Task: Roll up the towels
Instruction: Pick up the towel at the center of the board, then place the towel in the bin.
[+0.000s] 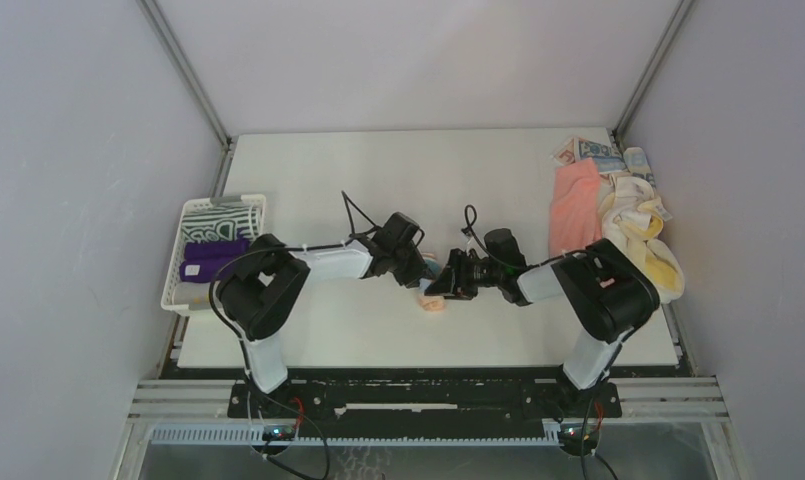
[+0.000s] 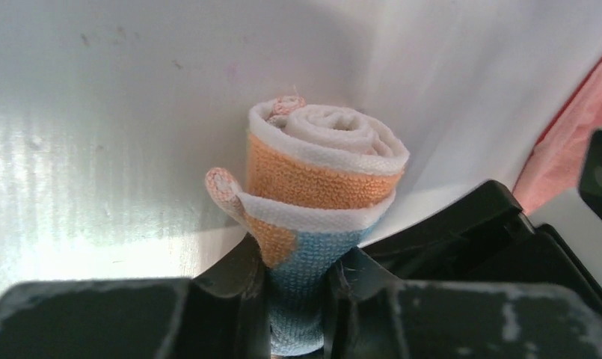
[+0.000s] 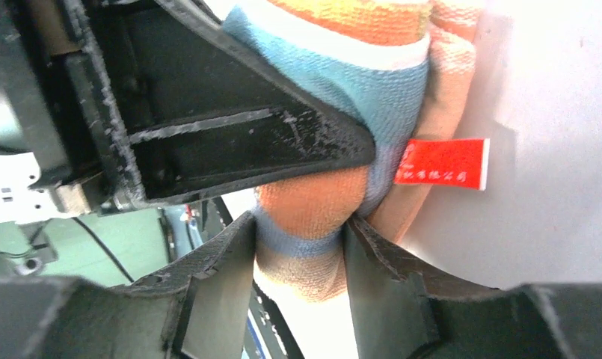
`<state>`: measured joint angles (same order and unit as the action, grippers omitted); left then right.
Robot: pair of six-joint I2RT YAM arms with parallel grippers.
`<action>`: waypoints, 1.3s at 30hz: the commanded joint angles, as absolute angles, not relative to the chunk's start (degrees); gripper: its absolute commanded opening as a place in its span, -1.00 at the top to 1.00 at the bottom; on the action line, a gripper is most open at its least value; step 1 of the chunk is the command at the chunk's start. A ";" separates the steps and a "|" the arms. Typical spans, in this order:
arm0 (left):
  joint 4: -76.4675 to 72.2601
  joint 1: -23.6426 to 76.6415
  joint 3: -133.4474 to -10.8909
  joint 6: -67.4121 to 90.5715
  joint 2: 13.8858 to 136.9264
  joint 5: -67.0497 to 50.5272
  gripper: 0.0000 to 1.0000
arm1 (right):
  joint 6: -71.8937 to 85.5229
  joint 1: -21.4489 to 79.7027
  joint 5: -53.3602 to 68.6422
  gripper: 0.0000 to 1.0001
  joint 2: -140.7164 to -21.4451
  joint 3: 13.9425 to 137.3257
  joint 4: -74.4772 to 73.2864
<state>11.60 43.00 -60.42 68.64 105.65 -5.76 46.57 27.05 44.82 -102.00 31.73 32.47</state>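
Observation:
A rolled light-blue towel with orange patches lies mid-table between my two grippers. In the left wrist view the roll shows its spiral end, and my left gripper is shut on its blue part, squeezing it narrow. In the right wrist view my right gripper has its jaws pressed against both sides of the other end of the same towel. A red label sticks out of the roll. The left gripper's black finger lies across the roll just above.
A white slotted basket at the left edge holds a striped towel and purple rolls. A loose pile at the far right has a salmon-pink towel, a cream-yellow one and a blue-printed one.

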 commanded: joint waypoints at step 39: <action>24.31 -10.07 -46.40 60.60 56.53 -8.29 0.64 | 13.92 18.81 21.20 -0.24 -42.30 37.11 -23.10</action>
